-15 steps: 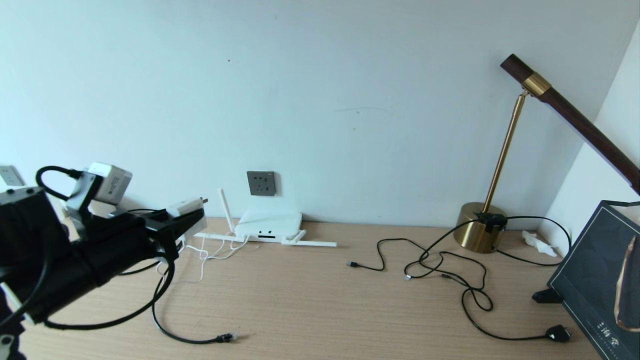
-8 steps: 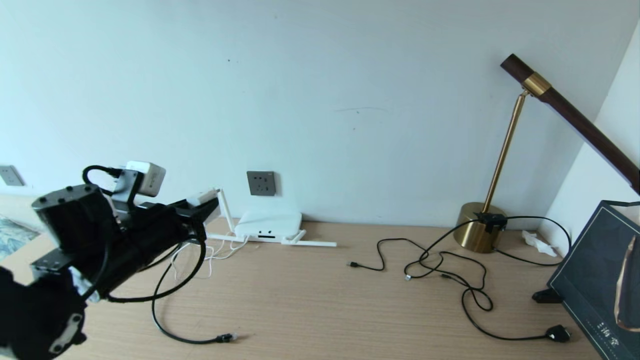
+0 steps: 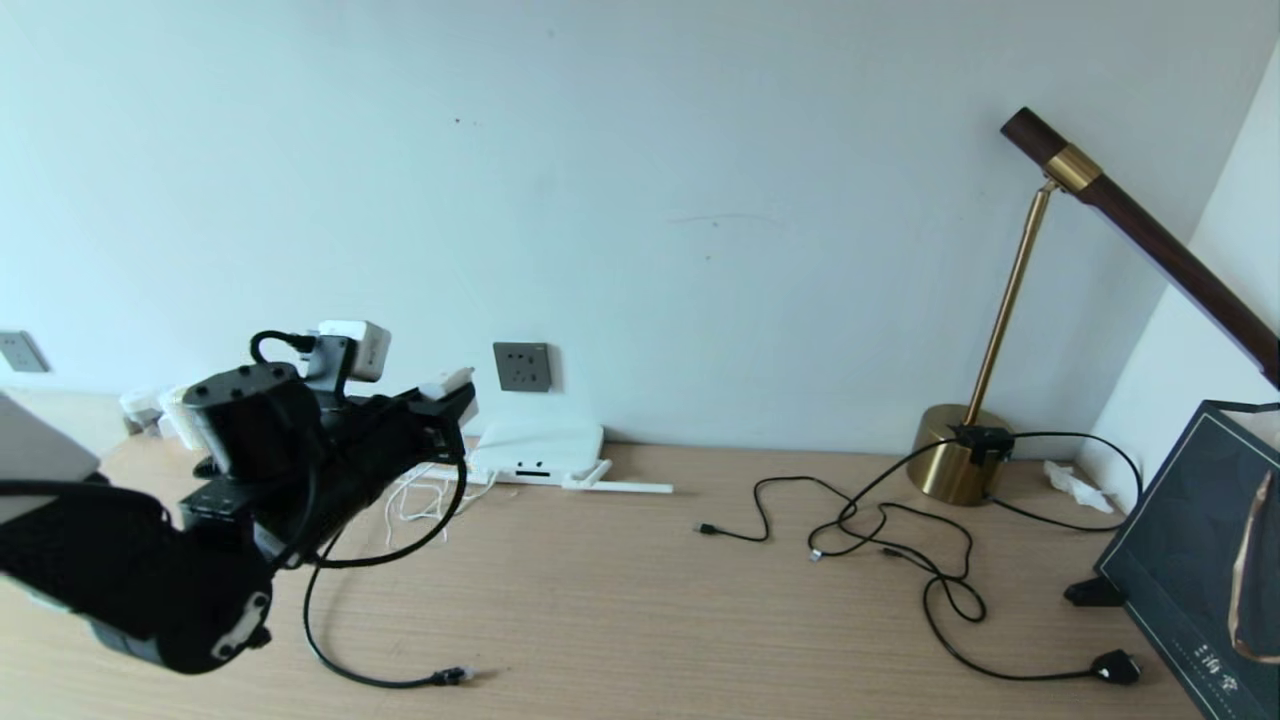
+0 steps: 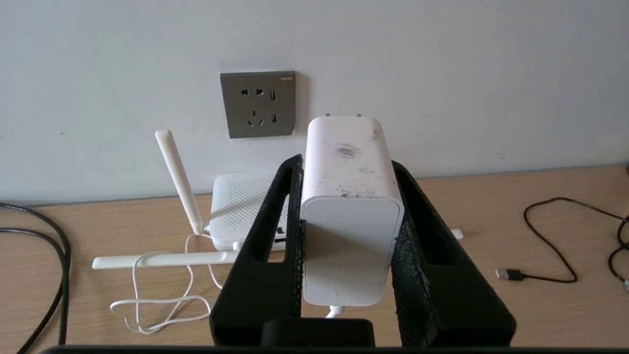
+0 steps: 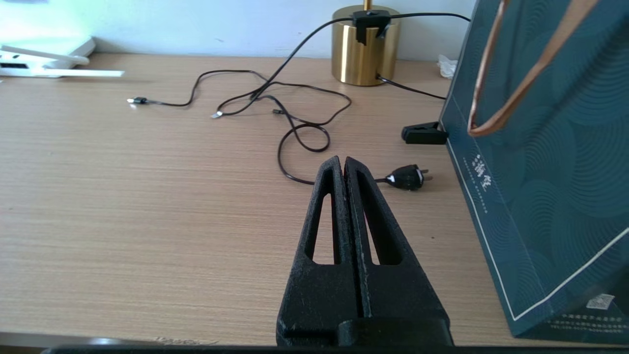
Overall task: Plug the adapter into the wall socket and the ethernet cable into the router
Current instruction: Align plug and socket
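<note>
My left gripper (image 3: pixel 455 395) is shut on the white adapter (image 3: pixel 447 384), holding it in the air just left of the dark grey wall socket (image 3: pixel 522 366). In the left wrist view the adapter (image 4: pixel 349 196) sits between both fingers with its prongs pointing at the wall, slightly right of and below the wall socket (image 4: pixel 258 104). Its thin white cord (image 3: pixel 420 500) trails down to the desk. The white router (image 3: pixel 538 447) lies against the wall under the socket. The black ethernet cable (image 3: pixel 380 680) loops on the desk, clip tip free. My right gripper (image 5: pixel 344 162) hovers shut over the desk.
A brass lamp (image 3: pixel 960 465) stands at the back right, with thin black cables (image 3: pixel 880 530) and a chunky black plug (image 3: pixel 1115 665) spread before it. A dark gift bag (image 3: pixel 1200 560) stands at the right edge. A paler wall plate (image 3: pixel 20 350) is far left.
My left arm has swung right and toward the wall, carrying the adapter a short way, nearer to the wall socket. The right arm has stayed still.
</note>
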